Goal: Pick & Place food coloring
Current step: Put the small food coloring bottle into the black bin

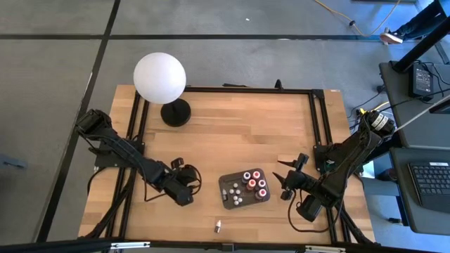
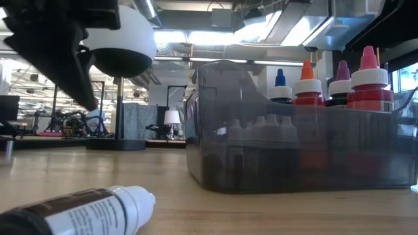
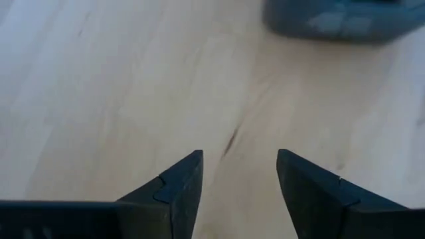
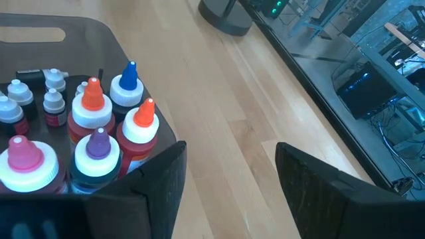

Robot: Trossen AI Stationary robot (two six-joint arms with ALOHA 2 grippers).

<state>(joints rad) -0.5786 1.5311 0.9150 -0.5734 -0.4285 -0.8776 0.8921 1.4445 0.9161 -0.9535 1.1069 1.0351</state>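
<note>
Several food coloring bottles (image 1: 252, 184) stand upright in the dark grey tray (image 1: 228, 200) near the table's front middle; they also show in the right wrist view (image 4: 93, 123) and the low view (image 2: 339, 88). One small bottle (image 1: 218, 225) lies on its side on the wood near the front edge; it shows close in the low view (image 2: 85, 212). My left gripper (image 1: 188, 184) is open and empty, left of the tray. My right gripper (image 1: 287, 177) is open and empty, right of the tray.
A big white globe lamp (image 1: 160, 77) on a black base (image 1: 176, 112) stands at the far left of the table. Black frame rails (image 1: 320, 119) run along the table's sides and far edge. Bare wood lies between the lamp and the tray.
</note>
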